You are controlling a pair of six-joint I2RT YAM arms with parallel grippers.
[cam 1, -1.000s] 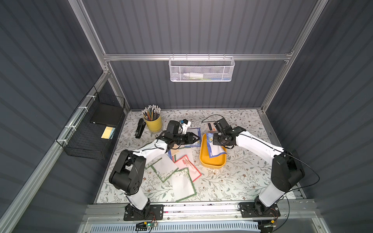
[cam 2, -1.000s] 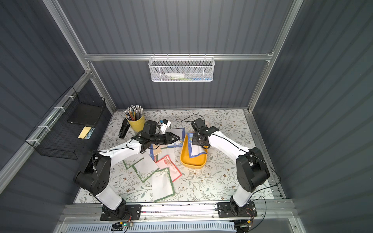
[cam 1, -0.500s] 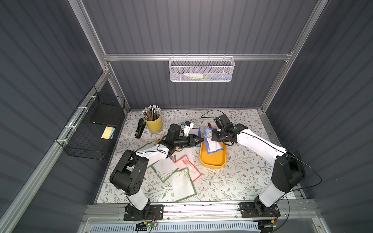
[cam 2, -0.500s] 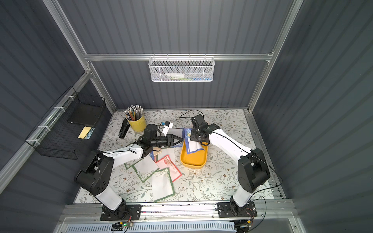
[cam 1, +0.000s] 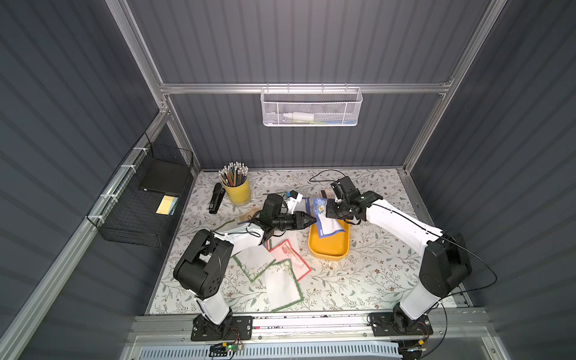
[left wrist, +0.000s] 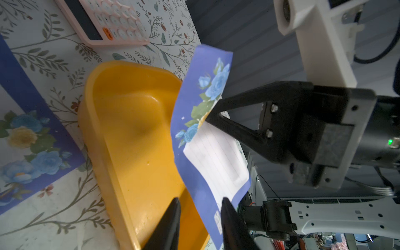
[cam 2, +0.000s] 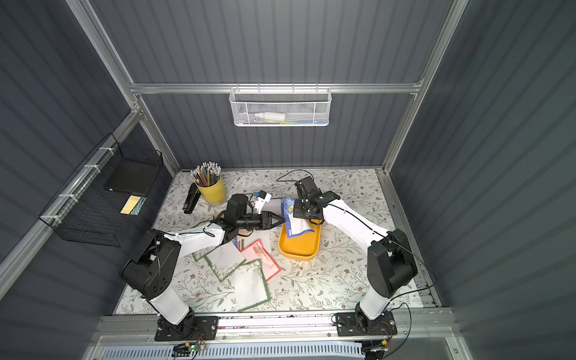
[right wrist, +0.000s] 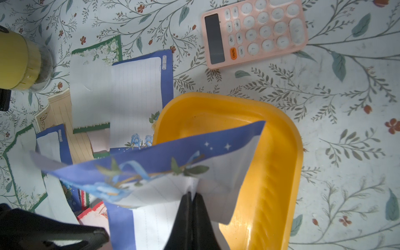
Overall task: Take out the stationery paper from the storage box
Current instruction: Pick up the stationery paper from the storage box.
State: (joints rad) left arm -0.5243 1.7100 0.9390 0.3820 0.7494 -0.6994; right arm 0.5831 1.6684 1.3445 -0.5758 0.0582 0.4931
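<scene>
A table (cam 1: 374, 280) covered in a leaf-and-flower print carries a yellow storage box (cam 1: 326, 256) near its middle. Loose stationery paper (cam 1: 282, 285) lies overlapping beside the box: green-bordered sheets (cam 2: 224, 261), a red-bordered sheet (cam 1: 291, 254), a blue-bordered sheet (right wrist: 138, 95) and a tan sheet (right wrist: 65, 112). Toward the back stand a yellow pencil cup (cam 1: 238, 191), a black stapler (cam 1: 217, 198) and a pink calculator (right wrist: 255, 32).

Right claw (left wrist: 208, 118) pinching blue-floral sheet (left wrist: 207, 151) over storage box (left wrist: 134, 129), left claw (left wrist: 200, 206) parted around its corner

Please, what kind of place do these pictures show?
Likely a mock office desk in a robot test booth: pencil cup, calculator and stationery paper on a flowered tabletop, with grey panels on an aluminium frame around it.
</scene>
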